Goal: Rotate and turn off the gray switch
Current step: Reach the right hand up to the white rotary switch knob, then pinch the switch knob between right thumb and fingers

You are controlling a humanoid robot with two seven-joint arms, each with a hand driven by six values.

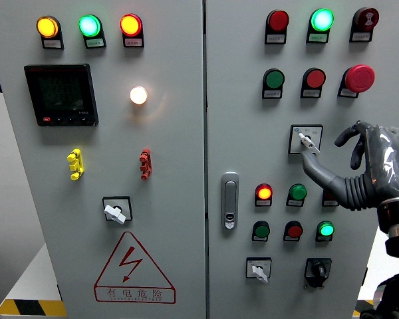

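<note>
Contact at the small gray rotary switch [306,139] in its white square plate, upper right door of the gray metal control cabinet [206,166], just below the round red push button [314,78] and above the unlit green indicator lamp [297,193]. Black-and-gray right hand [369,163] reaching in from the right edge: one digit [312,156] stretched out with its tip against the lower end of the switch lever, remaining fingers [356,136] bent loosely and held off the panel, pinching nothing. Left hand nowhere in view.

Judged as the start of the turn, grip not yet closed. To do it well:

- Bring a second fingertip onto the opposite side of the lever, so that the knob sits between two pads rather than being nudged by one.
- Rotate from the wrist about the knob's own axis; avoid pushing inward on the plate.
- Keep the bent fingers clear of the red mushroom-head stop button [359,78] above and of the lamps below.
- Leave alone the similar gray switch at lower left [115,212] and the black one at lower right [258,270].
- Stop once the lever settles at its next position.
</note>
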